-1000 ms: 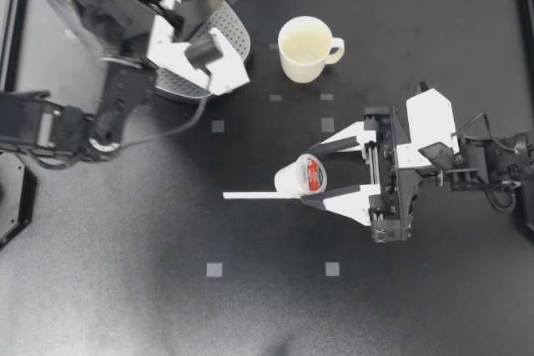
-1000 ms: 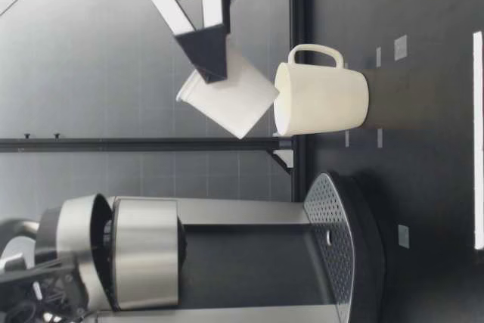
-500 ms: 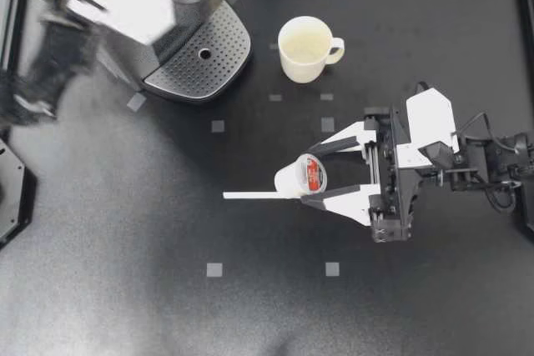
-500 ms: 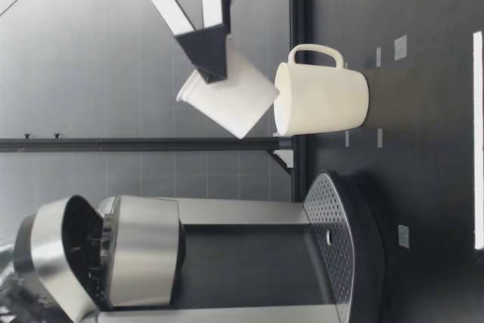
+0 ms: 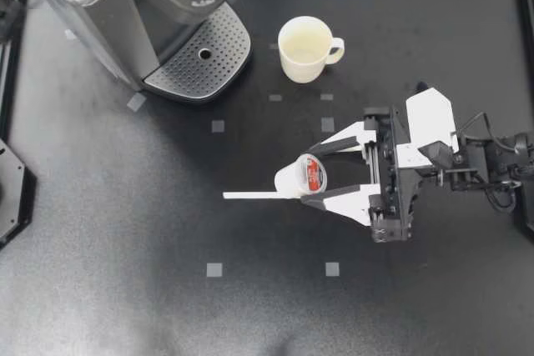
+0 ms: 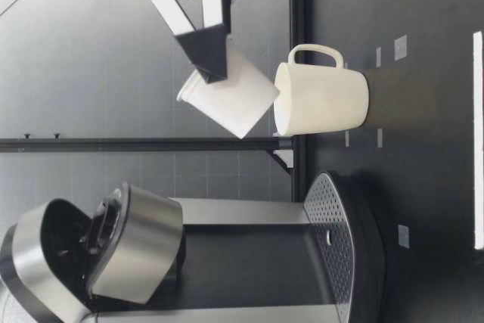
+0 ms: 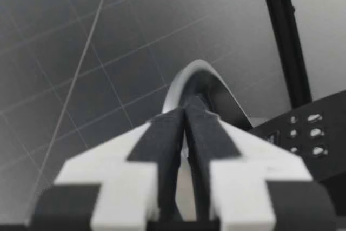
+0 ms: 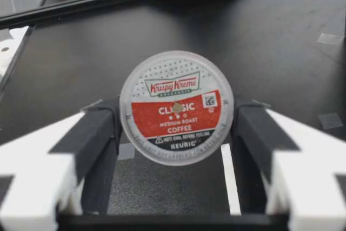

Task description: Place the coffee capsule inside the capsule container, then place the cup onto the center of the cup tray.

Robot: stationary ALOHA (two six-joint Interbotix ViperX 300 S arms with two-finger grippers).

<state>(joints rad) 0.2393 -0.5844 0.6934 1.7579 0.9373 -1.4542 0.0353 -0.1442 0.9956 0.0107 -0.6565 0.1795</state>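
1 capsule (image 5: pixel 310 174) in R tool (image 5: pixel 305 178), cup (image 5: pixel 305 49) upright

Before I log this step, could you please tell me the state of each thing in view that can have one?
Right gripper: shut on the coffee capsule.
Coffee capsule: held tilted above the table.
Left gripper: nearly shut, empty.
Machine lid: raised open.
Cup: upright, empty, on the table, off the cup tray.
Cup tray: no cup on it.
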